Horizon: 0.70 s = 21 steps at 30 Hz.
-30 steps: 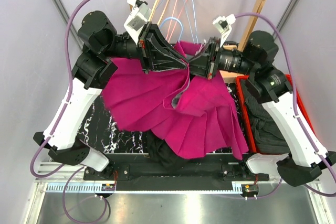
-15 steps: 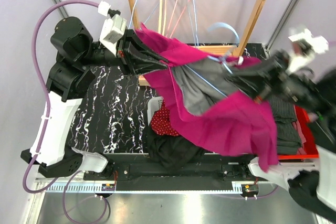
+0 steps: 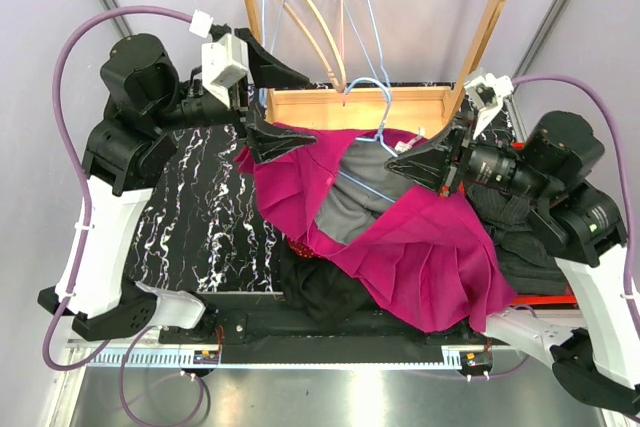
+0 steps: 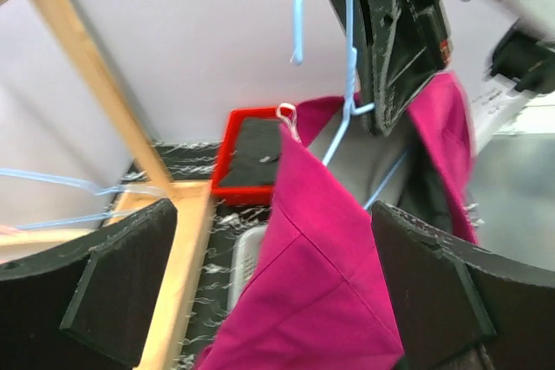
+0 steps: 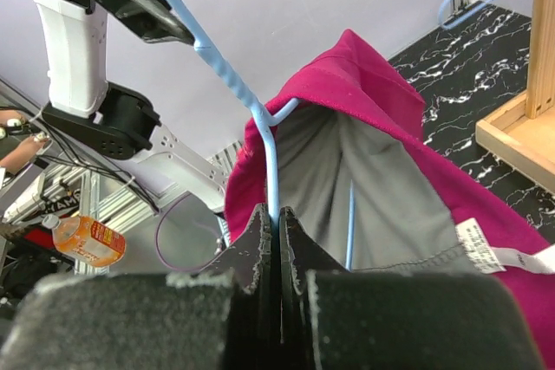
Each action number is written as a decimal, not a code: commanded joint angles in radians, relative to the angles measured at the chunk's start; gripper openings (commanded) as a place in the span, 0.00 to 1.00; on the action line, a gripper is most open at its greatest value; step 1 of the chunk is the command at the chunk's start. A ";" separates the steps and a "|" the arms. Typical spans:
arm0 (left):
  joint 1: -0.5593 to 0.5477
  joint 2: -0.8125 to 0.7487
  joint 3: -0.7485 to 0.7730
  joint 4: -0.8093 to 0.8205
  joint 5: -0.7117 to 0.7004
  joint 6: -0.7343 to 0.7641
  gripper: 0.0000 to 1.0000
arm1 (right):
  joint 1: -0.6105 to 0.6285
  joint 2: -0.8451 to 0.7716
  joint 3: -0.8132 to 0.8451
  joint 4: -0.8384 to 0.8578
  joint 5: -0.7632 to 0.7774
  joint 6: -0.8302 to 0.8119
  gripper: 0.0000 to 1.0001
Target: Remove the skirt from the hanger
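Observation:
The magenta pleated skirt (image 3: 420,247), grey lining showing, hangs from a light-blue wire hanger (image 3: 372,107) over the middle of the table. My right gripper (image 3: 398,169) is shut on the hanger's wire (image 5: 270,153), the two fingertips (image 5: 264,218) pressed together around it. My left gripper (image 3: 310,105) stands wide open at the skirt's left upper corner. In the left wrist view that corner (image 4: 321,266) lies between the spread fingers (image 4: 121,292) without being pinched. A small white label is sewn to the skirt's waist.
A wooden rack (image 3: 500,17) at the back carries several empty hangers (image 3: 320,27). A red bin (image 3: 520,292) with dark clothes sits under the right arm. A white basket (image 3: 292,209) of red and black garments lies beneath the skirt on the black marbled table (image 3: 200,217).
My left gripper has opened and let go of the skirt's corner. The right arm swung back toward the middle with the hanger, and the skirt dropped lower.

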 commanded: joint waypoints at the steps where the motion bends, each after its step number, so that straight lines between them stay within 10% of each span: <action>1: 0.008 0.008 -0.038 -0.078 -0.116 0.255 0.99 | 0.003 -0.024 0.053 0.171 -0.033 0.016 0.00; 12: 0.052 0.044 -0.140 -0.198 -0.025 0.455 0.93 | 0.003 -0.004 0.110 0.195 -0.081 0.053 0.00; 15: 0.052 0.070 -0.082 -0.197 0.027 0.407 0.66 | 0.003 -0.007 0.056 0.220 -0.093 0.075 0.00; 19: 0.051 0.073 -0.035 -0.197 0.084 0.341 0.06 | 0.003 -0.026 -0.031 0.167 -0.046 0.013 0.19; 21: 0.052 0.065 -0.019 -0.197 0.082 0.325 0.00 | 0.003 -0.024 -0.048 0.098 0.009 -0.056 0.27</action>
